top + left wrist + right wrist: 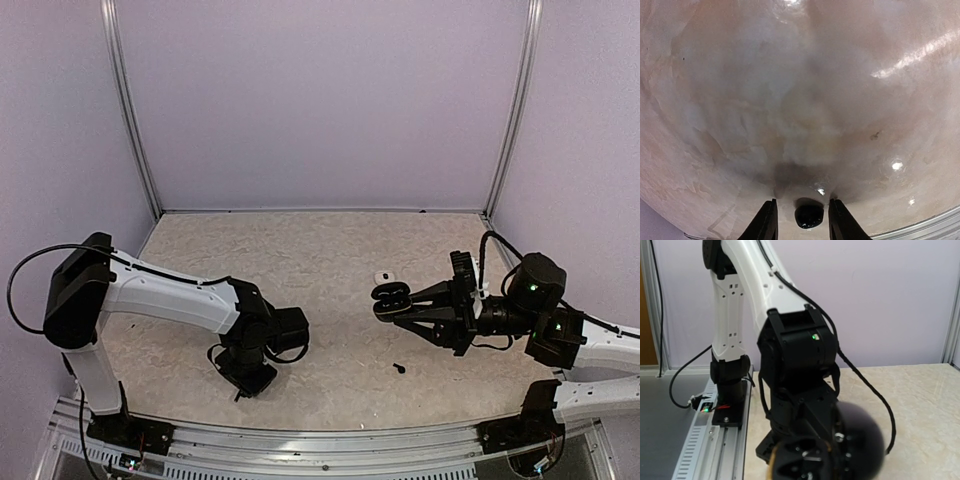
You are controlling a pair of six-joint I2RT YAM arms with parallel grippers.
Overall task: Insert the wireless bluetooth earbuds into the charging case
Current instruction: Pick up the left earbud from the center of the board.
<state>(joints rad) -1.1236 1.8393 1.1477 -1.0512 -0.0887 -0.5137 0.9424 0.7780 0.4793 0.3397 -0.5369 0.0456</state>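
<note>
A black earbud [808,216] is seen on the table [790,100] directly between the parted jaws of the left gripper [802,201], touched by neither finger. Farther right, a second black earbud [399,368] lies loose. Beyond it, the black charging case [390,293] is clamped in the right gripper [392,308], with a small white item [385,277] just behind.

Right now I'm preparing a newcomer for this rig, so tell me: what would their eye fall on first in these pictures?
The right fingers grip a black charging case right of centre, a small white object lying just beyond it. Near the front left, the left fingers point down astride a black earbud, with gaps on both sides. A tiny black piece lies loose toward the front.
</note>
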